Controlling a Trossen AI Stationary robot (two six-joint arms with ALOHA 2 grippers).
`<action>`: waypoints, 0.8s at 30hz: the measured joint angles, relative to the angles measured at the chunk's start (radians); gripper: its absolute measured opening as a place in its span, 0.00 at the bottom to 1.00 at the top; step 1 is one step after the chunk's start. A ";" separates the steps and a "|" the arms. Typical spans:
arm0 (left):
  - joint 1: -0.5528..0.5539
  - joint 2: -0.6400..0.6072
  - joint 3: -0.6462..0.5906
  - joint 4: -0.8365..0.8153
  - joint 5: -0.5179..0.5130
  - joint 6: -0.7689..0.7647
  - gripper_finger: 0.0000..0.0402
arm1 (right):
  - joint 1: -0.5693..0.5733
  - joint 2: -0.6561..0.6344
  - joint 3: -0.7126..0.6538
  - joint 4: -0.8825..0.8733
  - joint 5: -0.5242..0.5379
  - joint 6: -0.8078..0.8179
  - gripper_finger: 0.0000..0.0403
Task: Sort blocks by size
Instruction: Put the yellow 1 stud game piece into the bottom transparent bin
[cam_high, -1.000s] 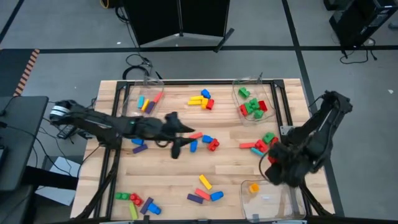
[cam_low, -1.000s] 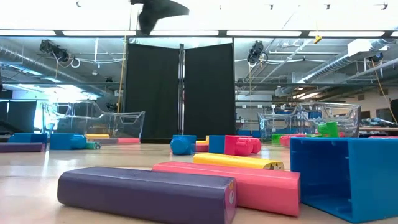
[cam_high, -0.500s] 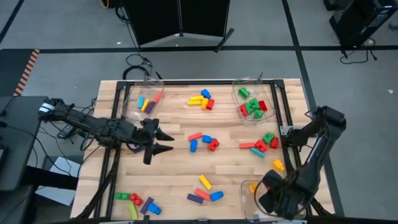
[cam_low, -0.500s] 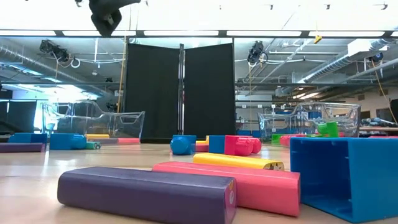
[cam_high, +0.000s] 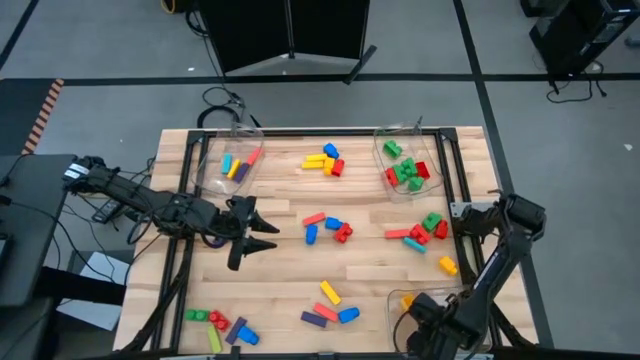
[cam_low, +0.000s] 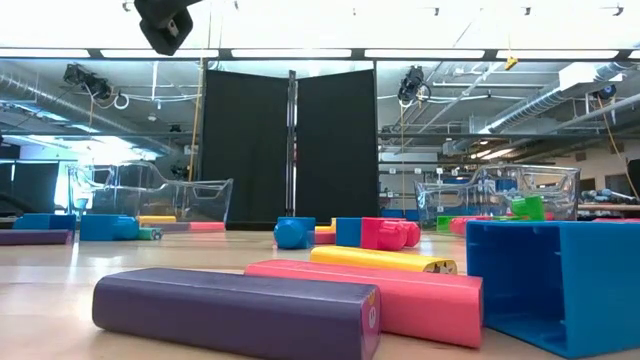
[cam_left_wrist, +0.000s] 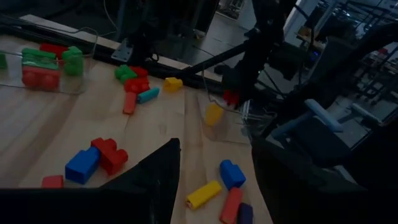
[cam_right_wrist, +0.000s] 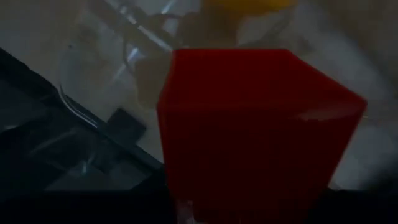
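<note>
I find my right gripper (cam_high: 432, 335) clamped on a red block (cam_right_wrist: 255, 130) above the clear bin (cam_high: 425, 305) at the table's front right corner; rigid, light, slick plastic, best pinched across flat sides.

Open wood just below the centre blocks; clutter rings it.

You have bare table (cam_high: 370, 270) between the centre blocks (cam_high: 328, 228) and the near-edge blocks (cam_high: 330, 305), and a clear strip along the left side below the left gripper (cam_high: 255, 235), whose fingers stand apart above the wood. Three clear bins block the corners: far left (cam_high: 232, 160), far right (cam_high: 405, 165), near right (cam_high: 425, 315). The right gripper (cam_high: 432, 330) hangs over the near-right bin, clamped on a red block (cam_right_wrist: 255, 124), so that corner is closed. A red-green cluster (cam_high: 425, 230) crowds the right edge.
</note>
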 joint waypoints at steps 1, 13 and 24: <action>0.000 0.000 0.000 0.000 0.000 0.000 0.51 | 0.000 0.002 -0.020 0.039 0.001 0.001 0.29; -0.001 0.000 0.000 0.000 0.007 -0.027 0.51 | 0.004 -0.005 -0.126 0.164 -0.001 0.077 0.34; -0.001 0.000 0.000 -0.001 0.006 0.030 0.51 | 0.006 -0.056 -0.125 0.163 -0.051 0.079 0.52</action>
